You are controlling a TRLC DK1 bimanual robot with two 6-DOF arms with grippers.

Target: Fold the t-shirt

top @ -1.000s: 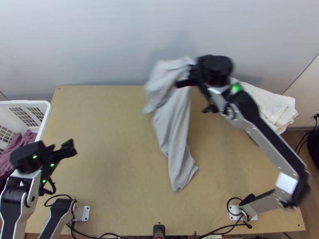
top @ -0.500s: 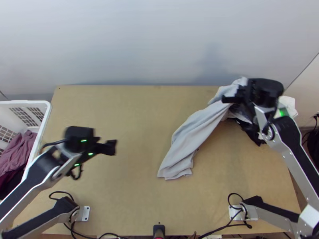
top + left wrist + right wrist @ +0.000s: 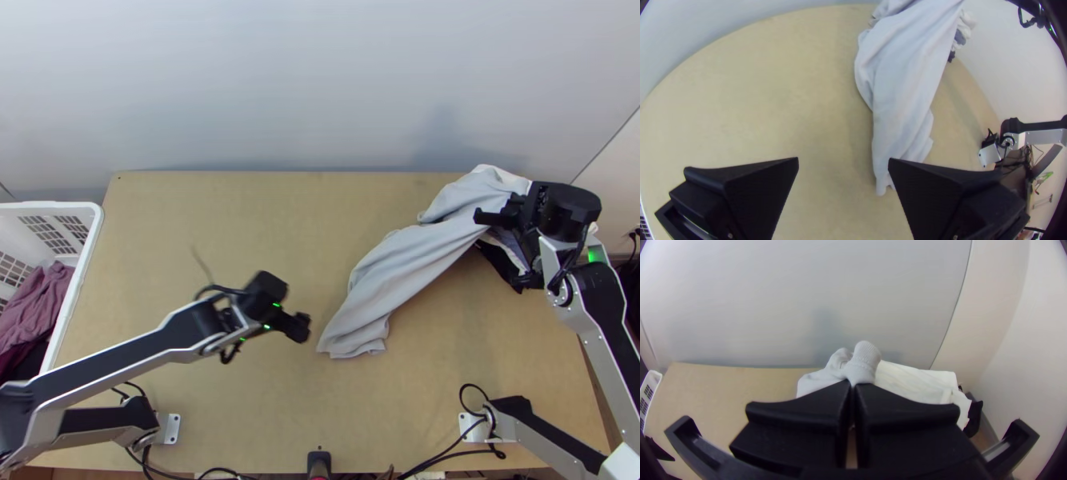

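The light grey t-shirt [image 3: 416, 264] lies bunched and drawn out long, from the table's middle right up to the far right corner. At that upper end my right gripper [image 3: 500, 218] is shut on the cloth; in the right wrist view a grey fold [image 3: 862, 366] sticks out beyond the fingertips of the right gripper [image 3: 852, 384]. Left of the shirt's lower end, apart from it, is my left gripper [image 3: 302, 326]. The left wrist view has the left gripper [image 3: 843, 162] open with bare table between its fingers, and the shirt [image 3: 907, 89] beyond them.
A white basket [image 3: 94, 240] with mauve and dark red cloth [image 3: 40, 304] stands at the left edge. White folded cloth [image 3: 915, 382] and some dark cloth [image 3: 500, 264] lie at the far right corner, partly under the shirt. A grey wall rises behind the table [image 3: 216, 224].
The right gripper has carried the shirt's upper end from the back middle to the far right, swinging the cloth slantwise. The left gripper has moved right, from beside the basket to near the shirt's lower end.
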